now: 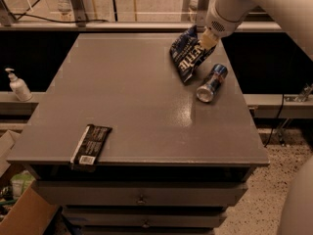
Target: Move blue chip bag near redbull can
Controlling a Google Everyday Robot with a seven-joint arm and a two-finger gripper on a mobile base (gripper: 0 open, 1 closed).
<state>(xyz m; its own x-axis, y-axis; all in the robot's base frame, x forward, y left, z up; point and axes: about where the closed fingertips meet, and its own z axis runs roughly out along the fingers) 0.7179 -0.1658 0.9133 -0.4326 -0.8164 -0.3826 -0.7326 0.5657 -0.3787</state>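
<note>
The blue chip bag (186, 55), dark navy and crinkled with white lettering, is at the back right of the grey table (127, 97). My gripper (206, 40) comes in from the upper right and is opening at the bag's top right corner, which hides most of the fingers. The bag hangs tilted, with its lower end close to the tabletop. The redbull can (212, 82) lies on its side just right of and in front of the bag, its silver top facing the front. A small gap separates the bag's lower tip from the can.
A flat black wrapper with a white label (90, 143) lies near the table's front left edge. A white pump bottle (18, 86) stands on a ledge to the left. A cardboard box (22, 212) sits on the floor at lower left. Drawers run below the tabletop.
</note>
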